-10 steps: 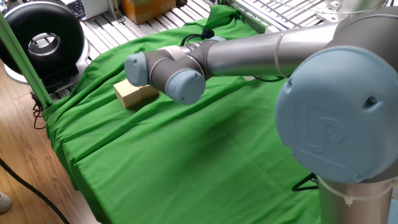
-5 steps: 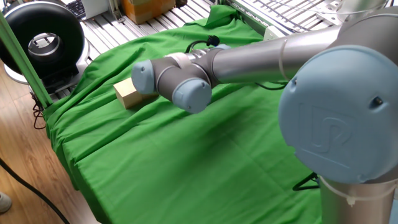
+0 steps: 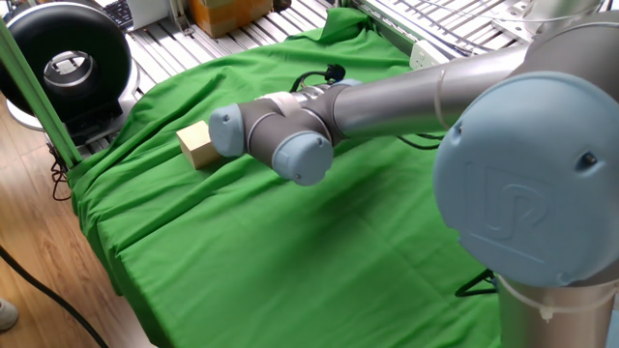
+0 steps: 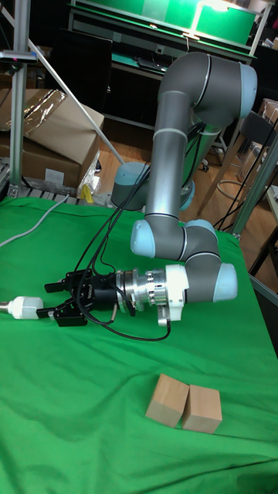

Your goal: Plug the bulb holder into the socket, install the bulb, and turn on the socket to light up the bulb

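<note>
Bulb (image 4: 23, 307) pickup is judged underway: gripper (image 4: 55, 302) is held horizontal just beside it, jaws wide and empty, so closing in is needed next.

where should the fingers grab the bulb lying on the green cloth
Grip the bulb across its cylindrical white body, coming in from the side where the gripper already is. It lies on its side with the silver screw base pointing away from the gripper, and that base should stay free for screwing in. The fingers look open.
</note>
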Controlling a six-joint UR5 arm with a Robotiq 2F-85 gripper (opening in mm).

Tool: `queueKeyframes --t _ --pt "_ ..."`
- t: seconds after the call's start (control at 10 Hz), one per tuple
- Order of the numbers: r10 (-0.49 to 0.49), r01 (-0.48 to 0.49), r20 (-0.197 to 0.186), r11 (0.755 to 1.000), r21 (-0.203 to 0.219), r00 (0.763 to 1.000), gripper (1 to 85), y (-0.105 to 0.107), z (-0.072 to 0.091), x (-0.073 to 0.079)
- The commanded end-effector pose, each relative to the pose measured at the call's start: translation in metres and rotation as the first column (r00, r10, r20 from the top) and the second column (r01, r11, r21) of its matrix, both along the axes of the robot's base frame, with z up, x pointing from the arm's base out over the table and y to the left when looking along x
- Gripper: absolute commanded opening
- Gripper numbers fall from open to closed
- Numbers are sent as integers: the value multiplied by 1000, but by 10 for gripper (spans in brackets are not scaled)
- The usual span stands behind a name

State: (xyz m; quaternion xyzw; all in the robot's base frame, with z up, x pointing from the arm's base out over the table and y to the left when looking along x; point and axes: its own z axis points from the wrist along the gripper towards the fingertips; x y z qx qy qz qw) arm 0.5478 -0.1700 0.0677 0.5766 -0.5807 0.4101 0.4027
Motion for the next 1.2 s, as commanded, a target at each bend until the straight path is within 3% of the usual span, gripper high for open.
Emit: queueKeyframes --t 0.0,0.5,1.1 --pt "-20 19 25 1000 22 1000 663 -1 -17 -2" --pt "-29 30 43 999 -20 999 667 1 -16 -4" --pt "-26 28 63 999 -24 998 663 -5 -22 -3"
